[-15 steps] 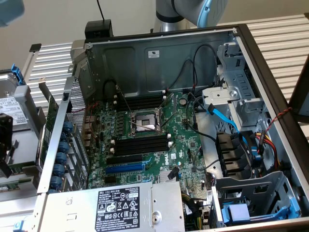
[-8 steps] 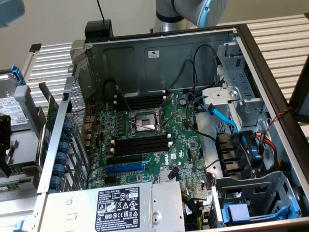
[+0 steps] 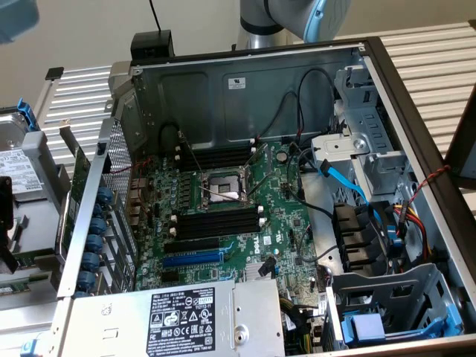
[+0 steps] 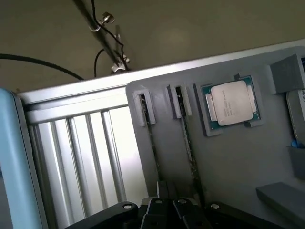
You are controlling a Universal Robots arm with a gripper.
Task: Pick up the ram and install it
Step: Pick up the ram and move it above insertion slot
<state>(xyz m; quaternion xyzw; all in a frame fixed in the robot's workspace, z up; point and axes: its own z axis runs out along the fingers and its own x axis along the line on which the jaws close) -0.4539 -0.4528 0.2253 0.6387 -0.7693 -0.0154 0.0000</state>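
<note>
Two ram sticks stand on edge in a grey holder tray (image 4: 238,162), seen from above as thin dark strips: one ram stick (image 4: 151,143) and a second ram stick (image 4: 187,143), each with its far end in a grey clip. My gripper (image 4: 172,204) hovers over the near ends of the two sticks. Its fingers are shut together with nothing between them. In the exterior view the open computer case (image 3: 245,82) shows the green motherboard (image 3: 282,216) with empty black memory slots (image 3: 216,223). The arm (image 3: 297,18) reaches out beyond the case's far wall.
A processor chip (image 4: 232,102) lies in a recess of the tray beside the sticks. A ribbed aluminium table (image 4: 81,157) borders the tray. In the case, the CPU socket (image 3: 223,186), loose cables (image 3: 349,182), drive cages (image 3: 394,297) and the power supply (image 3: 186,316) crowd the board.
</note>
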